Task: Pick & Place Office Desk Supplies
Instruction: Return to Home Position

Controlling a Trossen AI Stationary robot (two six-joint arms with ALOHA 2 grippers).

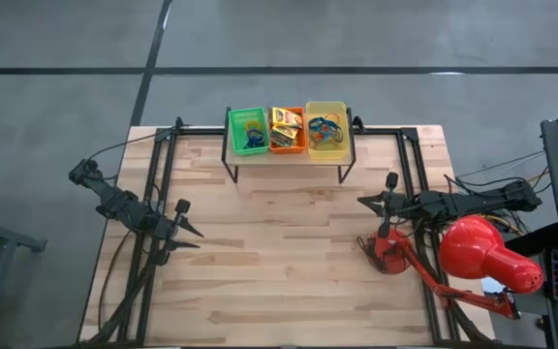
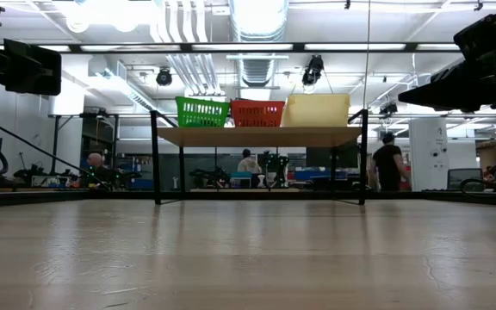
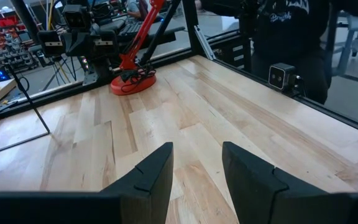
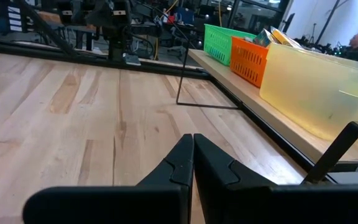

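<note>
On the shelf point(image 1: 289, 158) at the far middle of the surface point(image 1: 279, 271), three trays stand in a row. The green tray point(image 1: 231, 131) on the left and the yellow tray point(image 1: 325, 105) on the right hold rubber bands point(image 1: 325, 132). The orange tray point(image 1: 287, 149) between them holds the cardboard boxes point(image 1: 286, 123). The left tool point(image 3: 197, 150) hangs over the surface's left side, fingers parted fairly wide and empty. The right tool point(image 4: 193, 138) hangs over the right side, fingers pressed together on nothing, just beyond the red lamp point(image 1: 478, 247).
</note>
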